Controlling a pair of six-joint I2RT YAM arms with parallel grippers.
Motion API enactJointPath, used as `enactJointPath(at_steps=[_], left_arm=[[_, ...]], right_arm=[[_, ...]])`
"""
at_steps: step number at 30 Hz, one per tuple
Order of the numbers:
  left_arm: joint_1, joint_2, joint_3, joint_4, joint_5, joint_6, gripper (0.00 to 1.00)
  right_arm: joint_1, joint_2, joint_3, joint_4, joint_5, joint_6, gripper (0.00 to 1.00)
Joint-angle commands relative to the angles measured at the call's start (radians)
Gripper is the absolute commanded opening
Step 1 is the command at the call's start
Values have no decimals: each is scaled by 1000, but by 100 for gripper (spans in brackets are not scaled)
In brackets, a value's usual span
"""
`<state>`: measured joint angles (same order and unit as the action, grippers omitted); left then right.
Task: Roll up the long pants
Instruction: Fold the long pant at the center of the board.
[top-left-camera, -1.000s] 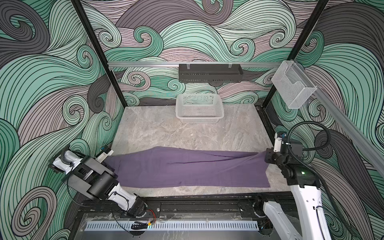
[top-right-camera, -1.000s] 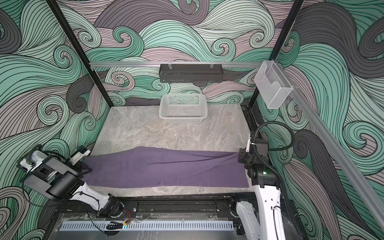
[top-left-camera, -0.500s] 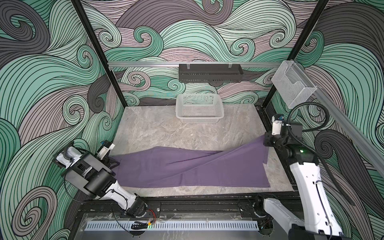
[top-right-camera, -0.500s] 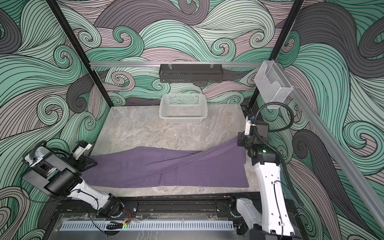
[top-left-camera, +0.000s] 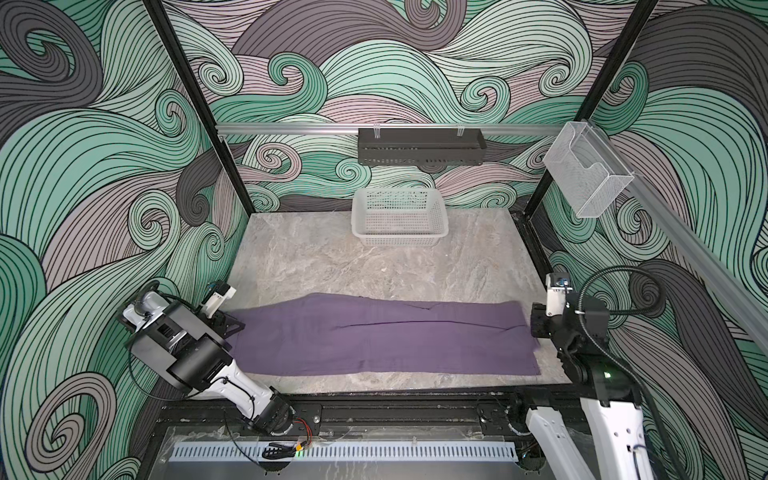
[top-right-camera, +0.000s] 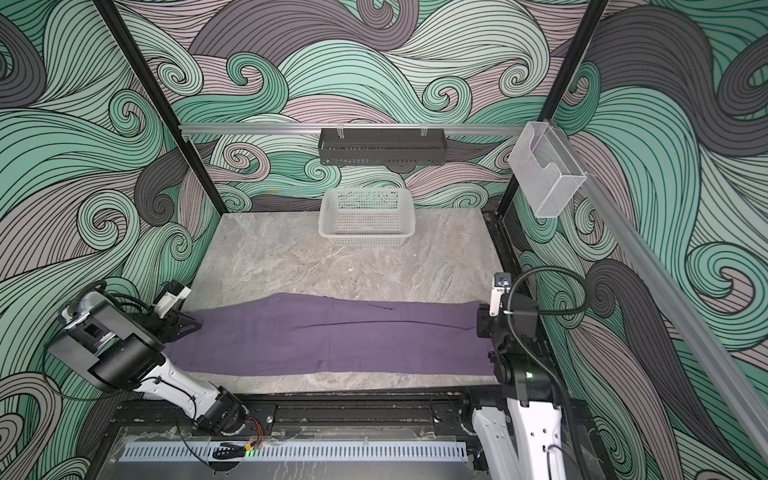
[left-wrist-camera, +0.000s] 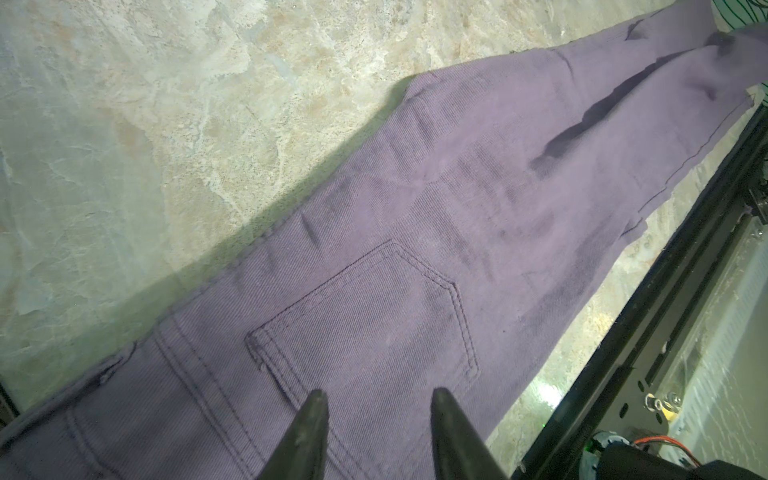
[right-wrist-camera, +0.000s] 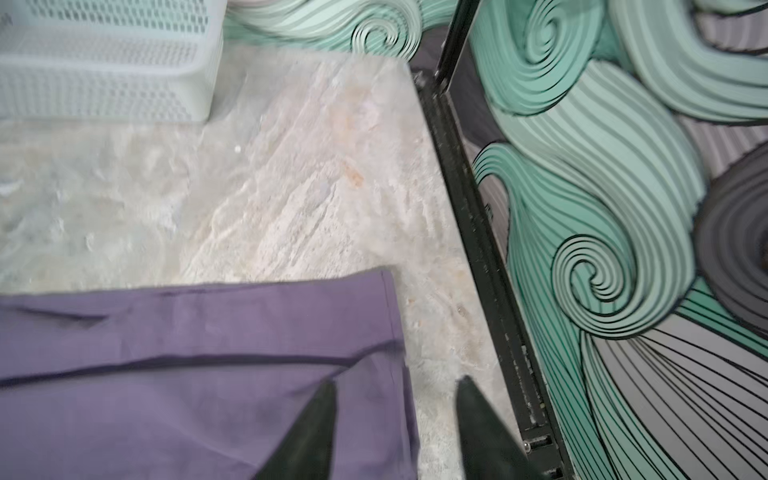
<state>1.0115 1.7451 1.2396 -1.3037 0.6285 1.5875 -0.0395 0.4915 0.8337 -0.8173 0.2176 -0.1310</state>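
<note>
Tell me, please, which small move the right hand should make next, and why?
Probably move the right hand from the hem end toward the middle of the pants. The pants lie flat and unrolled, the hand is open above that end, and the left hand, also open, hovers over the pocket.

Bare table (top-left-camera: 332, 257) lies between the long pants (top-left-camera: 374, 332) and the white basket (top-left-camera: 399, 220) at the back.

Top views overlook everything; wrist views hug the long pants (left-wrist-camera: 415, 249).
</note>
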Motion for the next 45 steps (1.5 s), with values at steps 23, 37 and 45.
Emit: enactJointPath(at_steps=[23,37,45], left_arm=[[-76,-2,-139,220,-127,29,36],[-197,135,86,146,-80,-212,37],[-197,164,63,174,-142,-251,37]], right_arm=[[664,467,351,-238,-59,-191,75],[1282,660,-18,357,45,-325,50],[1280,854,-15,529,-87,-290,46]])
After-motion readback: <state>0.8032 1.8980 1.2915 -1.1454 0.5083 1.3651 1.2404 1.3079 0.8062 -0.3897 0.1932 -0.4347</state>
